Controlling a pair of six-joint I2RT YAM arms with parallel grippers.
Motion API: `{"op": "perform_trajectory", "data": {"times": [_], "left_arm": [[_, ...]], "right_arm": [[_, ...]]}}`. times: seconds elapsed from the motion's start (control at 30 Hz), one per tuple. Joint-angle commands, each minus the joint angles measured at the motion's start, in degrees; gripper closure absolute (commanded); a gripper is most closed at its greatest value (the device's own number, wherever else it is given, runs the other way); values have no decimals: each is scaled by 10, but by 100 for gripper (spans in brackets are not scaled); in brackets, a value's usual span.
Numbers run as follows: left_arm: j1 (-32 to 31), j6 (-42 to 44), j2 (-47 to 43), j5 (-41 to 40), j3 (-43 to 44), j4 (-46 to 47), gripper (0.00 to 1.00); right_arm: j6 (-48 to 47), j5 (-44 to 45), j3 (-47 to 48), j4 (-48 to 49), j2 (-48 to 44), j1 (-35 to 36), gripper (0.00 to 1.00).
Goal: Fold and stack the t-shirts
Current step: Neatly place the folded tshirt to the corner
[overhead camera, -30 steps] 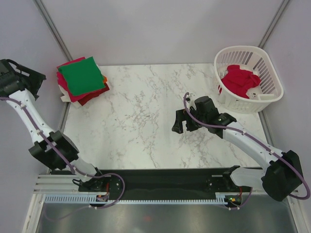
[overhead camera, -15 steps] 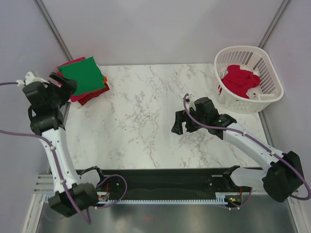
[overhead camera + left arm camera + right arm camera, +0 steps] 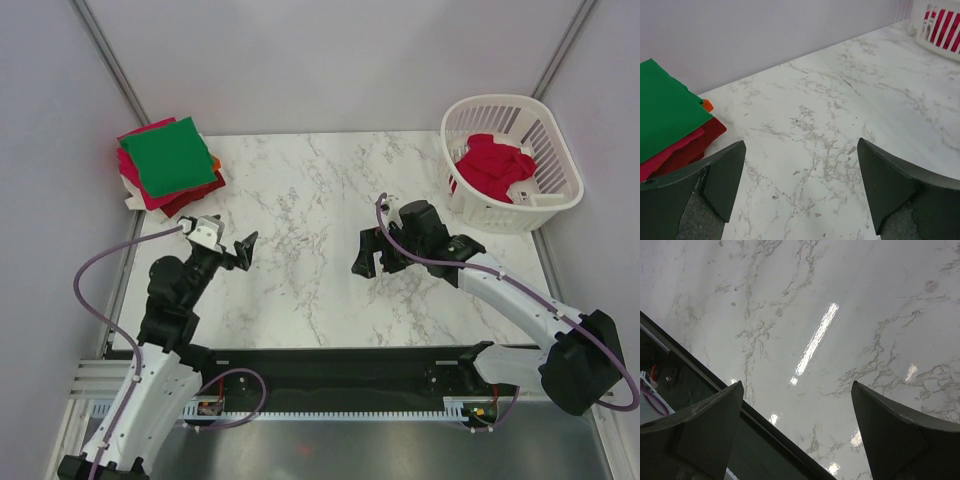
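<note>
A stack of folded t-shirts sits at the table's far left corner, with the bright green one (image 3: 167, 155) on top and magenta-pink (image 3: 133, 180), orange and dark red ones (image 3: 195, 197) under it. In the left wrist view the green shirt (image 3: 662, 112) lies over the pink (image 3: 660, 157), orange (image 3: 706, 105) and dark red ones (image 3: 700, 145). A red t-shirt (image 3: 492, 165) lies crumpled in the white basket (image 3: 555, 145). My left gripper (image 3: 232, 250) is open and empty over the table's left side, below the stack. My right gripper (image 3: 372, 252) is open and empty over mid-table.
The marble table (image 3: 300, 230) stretches between both grippers. A black rail (image 3: 330, 375) runs along the near edge, also seen in the right wrist view (image 3: 715, 385). The basket's corner shows in the left wrist view (image 3: 940, 27). Grey walls stand on three sides.
My left arm has swung from beyond the table's left edge down and in, and its gripper is now over the table's left side. My right arm has barely moved.
</note>
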Motion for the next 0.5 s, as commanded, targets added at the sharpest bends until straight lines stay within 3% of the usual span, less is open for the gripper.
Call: {"op": "perform_trajectory", "data": {"times": [0.0,0.13,0.27,0.47], "left_arm": [[-7,101,7,-51,4,50,0],[-5,-10,68,-158,-21,41,0],[-6,-58,146,-146,-54,70,0],[-6,-77,239,-286,-127,243,1]], "right_arm": [[-6,-8,8,17,-9,4,3],[-7,-7,7,16,-25,4,3],[-5,-10,2,18,-32,4,2],[-6,-3,10,23,-36,3,3]]}}
